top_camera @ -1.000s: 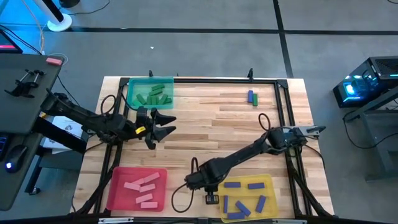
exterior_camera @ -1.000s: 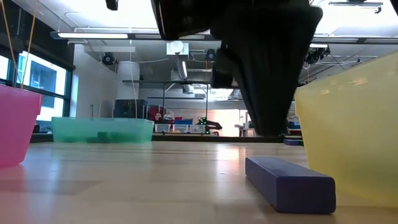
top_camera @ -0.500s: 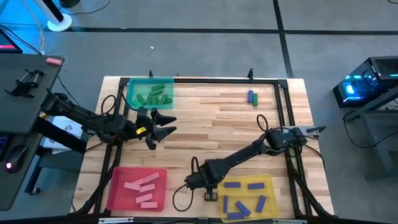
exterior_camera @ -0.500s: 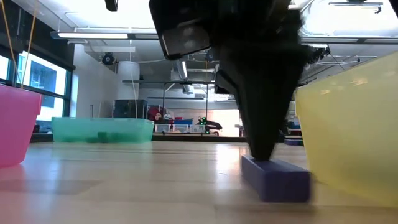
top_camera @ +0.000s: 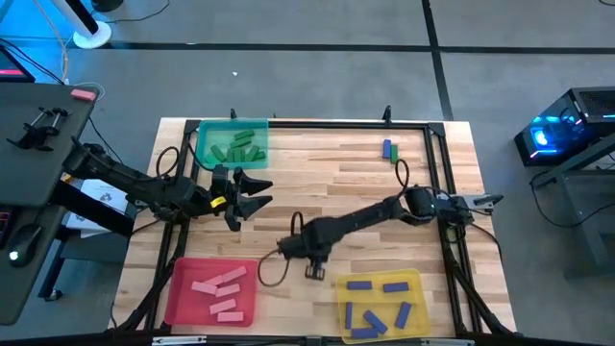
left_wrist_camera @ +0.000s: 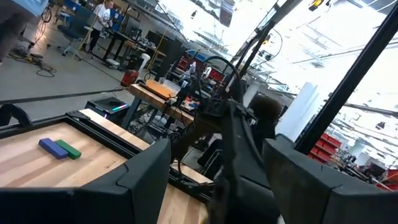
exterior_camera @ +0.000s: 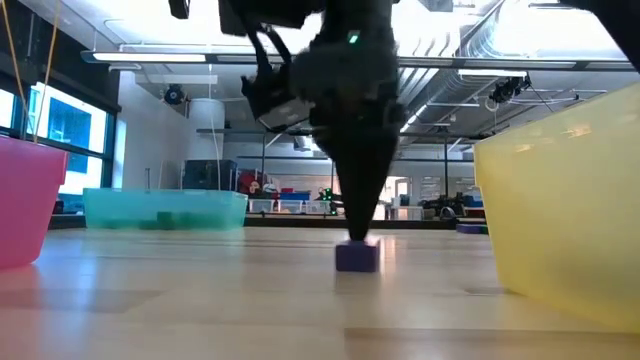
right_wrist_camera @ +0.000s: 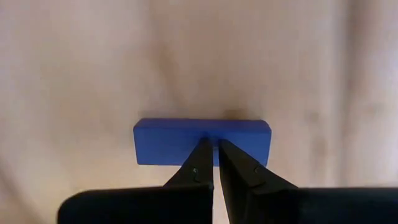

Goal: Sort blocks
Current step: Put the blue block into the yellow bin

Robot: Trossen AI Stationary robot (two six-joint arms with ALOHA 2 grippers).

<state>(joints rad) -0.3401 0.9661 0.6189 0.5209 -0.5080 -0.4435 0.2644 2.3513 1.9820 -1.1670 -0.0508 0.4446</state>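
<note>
A blue block (right_wrist_camera: pixel 161 140) lies flat on the wooden table between the red tray (top_camera: pixel 179 288) and the yellow tray (top_camera: pixel 419 281). The low view shows the blue block (exterior_camera: pixel 357 257) end-on. My right gripper (top_camera: pixel 309 261) stands over it, pointing down, shut, with its tips on the block. My left gripper (top_camera: pixel 248 192) hovers open near the green tray (top_camera: pixel 204 144), holding nothing. A blue and a green block (top_camera: pixel 388 150) lie side by side at the far right. My right gripper (right_wrist_camera: pixel 214 142) comes from above, pointing down, its shut fingertips (exterior_camera: pixel 358 232) set on the middle of the block's long edge (right_wrist_camera: pixel 233 135). The fingers lie across the block. The block stays flat on the table.
The green tray holds green blocks, the red tray pink blocks (top_camera: pixel 219 290), the yellow tray several blue blocks (top_camera: pixel 380 306). A black frame (top_camera: pixel 336 125) runs along the table's far and side edges. Bare wood lies in the table's middle.
My right gripper has swept from beside the yellow tray toward the table's far and left side, rolling a little and staying shut. It has slid the blue block along the table away from the near edge and turned it about.
</note>
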